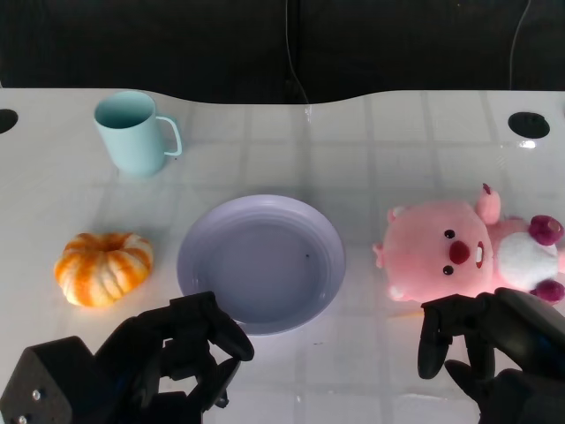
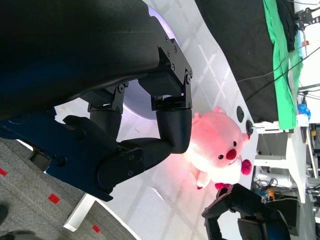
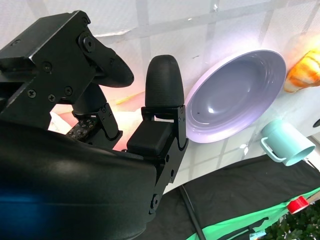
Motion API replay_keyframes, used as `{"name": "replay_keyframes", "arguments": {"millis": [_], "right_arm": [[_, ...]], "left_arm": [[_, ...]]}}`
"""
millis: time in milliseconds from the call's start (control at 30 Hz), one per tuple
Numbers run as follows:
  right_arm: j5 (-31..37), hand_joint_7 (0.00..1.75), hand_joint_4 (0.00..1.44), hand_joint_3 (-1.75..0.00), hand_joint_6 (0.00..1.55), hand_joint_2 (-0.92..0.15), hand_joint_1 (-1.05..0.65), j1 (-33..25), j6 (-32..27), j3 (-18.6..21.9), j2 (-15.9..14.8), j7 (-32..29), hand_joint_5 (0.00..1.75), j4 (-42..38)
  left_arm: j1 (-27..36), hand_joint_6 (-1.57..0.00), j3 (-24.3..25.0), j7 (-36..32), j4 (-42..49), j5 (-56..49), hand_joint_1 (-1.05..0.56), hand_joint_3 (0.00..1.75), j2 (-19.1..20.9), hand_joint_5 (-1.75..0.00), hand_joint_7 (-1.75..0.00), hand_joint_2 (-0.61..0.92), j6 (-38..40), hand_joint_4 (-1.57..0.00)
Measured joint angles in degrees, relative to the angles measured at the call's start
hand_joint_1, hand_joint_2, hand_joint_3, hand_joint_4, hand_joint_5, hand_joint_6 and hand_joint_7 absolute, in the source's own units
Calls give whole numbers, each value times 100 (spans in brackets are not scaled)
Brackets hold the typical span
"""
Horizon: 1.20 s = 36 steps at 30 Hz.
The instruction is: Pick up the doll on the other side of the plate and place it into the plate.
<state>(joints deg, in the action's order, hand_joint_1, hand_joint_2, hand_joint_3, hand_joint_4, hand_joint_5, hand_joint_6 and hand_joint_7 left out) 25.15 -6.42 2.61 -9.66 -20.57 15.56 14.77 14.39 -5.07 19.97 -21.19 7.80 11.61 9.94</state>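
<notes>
Pink doll [image 1: 463, 253] lay right of the empty plate [image 1: 261, 262]. The right hand [image 1: 494, 349] hovered near it, fingers apart, grasping nothing. It should close around the doll's body before lifting.

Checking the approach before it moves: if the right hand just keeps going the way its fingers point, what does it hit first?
Most likely the pink doll. The right hand sits just short of it, fingers aimed at its body, nothing between them. Height above the table is unclear.
</notes>
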Motion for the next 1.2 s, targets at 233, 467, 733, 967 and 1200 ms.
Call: {"name": "replay_keyframes", "arguments": {"millis": [233,467,733,967,1200], "right_arm": [[-5,126,86,-129,87,-33,0,0,1,1,-1,-1,170,-5],[-4,125,86,-128,86,-34,1,5,58,1,-16,-3,169,-24],[-4,123,86,-126,87,-34,2,26,81,1,-35,-7,168,-62],[-195,110,83,-116,82,-41,7,36,11,121,67,-69,154,-72],[-462,65,70,-77,71,-55,-8,29,-119,382,310,-283,105,281]], "left_arm": [[-2,-67,-4,0,0,-12,-31,86,0,-175,-136,69,0,-63],[-27,-67,-14,0,0,-21,-29,86,0,-175,-136,69,9,-61],[-27,-66,-15,1,5,-19,-29,86,-3,-175,-136,69,8,-61],[-33,-66,-19,0,27,-21,-29,87,-10,-175,-135,68,9,-62],[-65,-67,-16,0,36,-21,-27,87,-21,-175,-135,68,27,-62]]}}
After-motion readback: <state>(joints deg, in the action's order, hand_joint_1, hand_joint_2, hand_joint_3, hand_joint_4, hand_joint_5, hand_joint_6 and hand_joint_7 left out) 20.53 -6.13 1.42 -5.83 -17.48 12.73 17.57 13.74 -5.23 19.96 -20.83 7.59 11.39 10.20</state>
